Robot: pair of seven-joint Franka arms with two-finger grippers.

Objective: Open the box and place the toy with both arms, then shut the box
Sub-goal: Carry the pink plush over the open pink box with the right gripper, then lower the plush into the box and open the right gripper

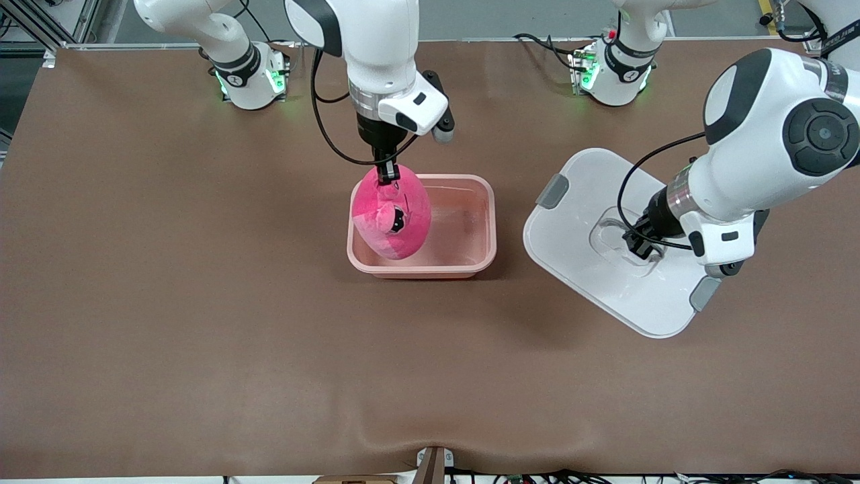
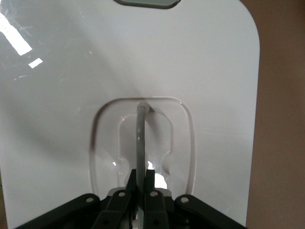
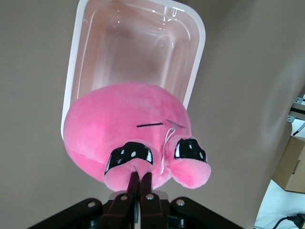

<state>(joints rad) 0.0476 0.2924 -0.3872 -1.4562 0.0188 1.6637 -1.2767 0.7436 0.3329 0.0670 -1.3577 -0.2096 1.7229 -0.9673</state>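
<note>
Item one, the box [image 1: 422, 225]: we record a pale pink plastic tub standing open near the middle of the brown table [image 1: 168, 302], its inside bare apart from the plush hanging into it

Item two, the toy [image 1: 392, 214]: we list a hot-pink rounded plush, held up over the end of the tub that faces the right arm's end of the table, its lower part dipping below the rim. In the right wrist view its two black eye patches and small bumps sit just under the fingers

Item three, the right gripper [image 1: 385, 176]: we note it clamped on the toy's top, pointing straight down over the tub

Item four, the lid [image 1: 618, 242]: we log a white lid with two grey clips [image 1: 552, 191], beside the tub toward the left arm's end of the table

Item five, the left gripper [image 1: 638, 243]: we find it pinched on the thin clear handle [image 2: 139, 138] in the lid's recess
</note>
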